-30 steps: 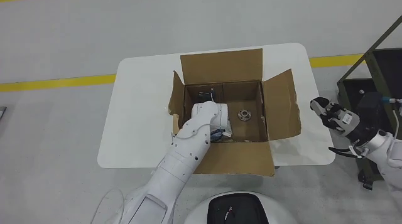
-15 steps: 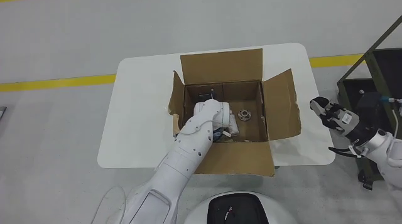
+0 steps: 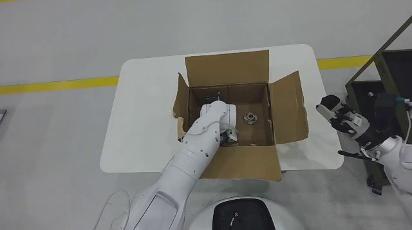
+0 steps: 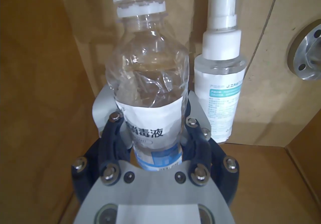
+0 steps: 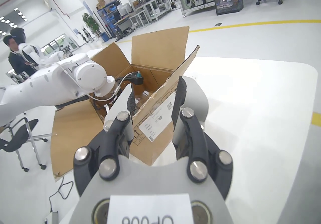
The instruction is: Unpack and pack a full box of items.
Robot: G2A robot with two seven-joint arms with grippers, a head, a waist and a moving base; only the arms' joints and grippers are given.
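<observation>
inside the cardboard box [image 3: 225, 69] at the centre of the top view, a clear plastic bottle [image 4: 146, 66] is clamped by the left gripper [image 4: 149, 109], just beside a spray bottle [image 4: 220, 89]. the right gripper [image 5: 155, 93] is held spread and empty near that view's right edge.

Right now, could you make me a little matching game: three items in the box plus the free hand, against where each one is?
1 clear bottle
2 spray bottle
3 metal flange
4 right hand

A open, outside the box
B gripped by the left hand
C ungripped, next to the gripped bottle
D in the box, apart from both bottles

Pairs: 1-B, 2-C, 3-D, 4-A
</observation>
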